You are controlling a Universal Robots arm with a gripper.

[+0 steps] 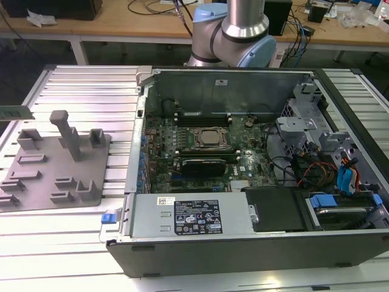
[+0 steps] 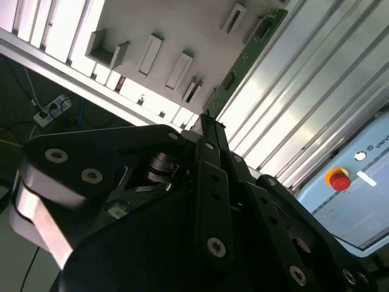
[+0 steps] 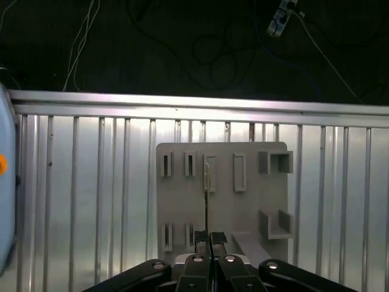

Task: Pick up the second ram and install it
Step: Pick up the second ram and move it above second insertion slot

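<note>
Poking in at the exterior view's left edge, mostly cut off by the frame: second ram (image 1: pixel 16 112), near the grey holder tray (image 1: pixel 58 167), well apart from the open computer case (image 1: pixel 243 152) further right. Edge-on in the first wrist view, barely a thin line. Pinched between the jaws of the gripper (image 3: pixel 210 238), jutting straight out from the tips; green face plain in the second wrist view.

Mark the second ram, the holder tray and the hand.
the second ram (image 2: pixel 242 61), second wrist view, mid-length on its green board.
holder tray (image 3: pixel 182 204), first wrist view, bare flat between the slot rows.
hand (image 3: pixel 209 238), first wrist view, midway between its fingertips.
</note>
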